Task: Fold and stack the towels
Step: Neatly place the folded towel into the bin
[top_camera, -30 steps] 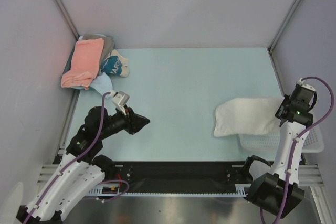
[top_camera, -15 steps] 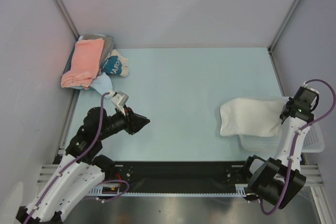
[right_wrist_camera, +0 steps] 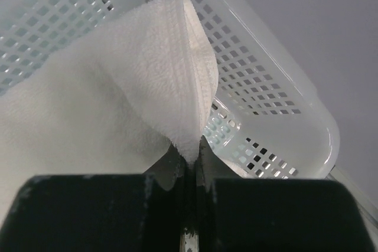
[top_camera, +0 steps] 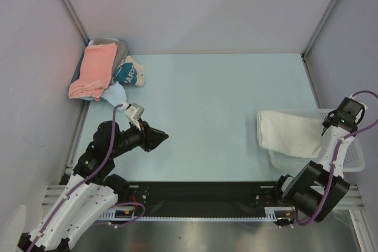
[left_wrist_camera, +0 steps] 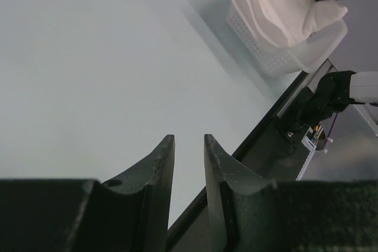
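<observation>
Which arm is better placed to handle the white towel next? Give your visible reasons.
The right. The right gripper is shut on a corner of the white towel, which drapes over the basket rim. The left gripper hangs empty above the table, well away from it.

The white towel (top_camera: pixel 287 134) is folded into a soft, thick terry pad. It lies at 4 o'clock on the bench (top_camera: pixel 207 104), draped over the 9 o'clock rim of the basket (top_camera: pixel 352 161), with one corner pinched in the closed right pincer (right_wrist_camera: pixel 190 156). In the 10 o'clock corner, the salmon-pink towel (top_camera: pixel 95 70) lies folded on top of the heap. The grey towel (top_camera: pixel 120 47) shows behind it and the light blue towel (top_camera: pixel 116 94) pokes out crumpled at its 5 o'clock edge.
</observation>
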